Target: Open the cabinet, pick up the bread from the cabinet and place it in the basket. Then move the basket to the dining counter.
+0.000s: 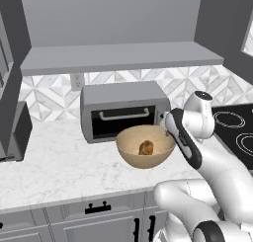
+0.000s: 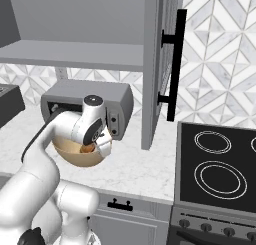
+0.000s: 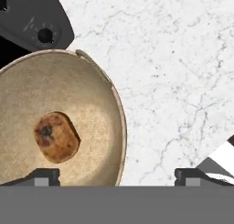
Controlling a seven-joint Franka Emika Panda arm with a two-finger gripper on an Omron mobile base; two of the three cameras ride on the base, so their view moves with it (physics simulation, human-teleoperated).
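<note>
On the marble worktop [image 1: 59, 162], just in front of the toaster oven [image 1: 123, 112], the basket [image 1: 129, 154] is resting; the gripper [image 3: 116, 175] straddles its rim on the robot's right side, one fingertip inside the bowl and one outside, jaws standing fairly wide; whether they're actually pinching the rim I can't tell, the contact is hidden at the bottom of the hand view. My guess is a rim grip makes sense because the bowl is way too wide to span whole.

Bread [image 3: 55, 137] sits loose at the bottom of the basket; so that part looks done, and carrying it to the dining counter is what's left. It's a rounded golden-brown lump with darker specks; the basket is tan, finely speckled, woven-looking, thin-walled; the worktop is white with grey veins. The cabinet [image 2: 152, 64] hangs open, long black handle on the door, plain grey shelf inside.
</note>
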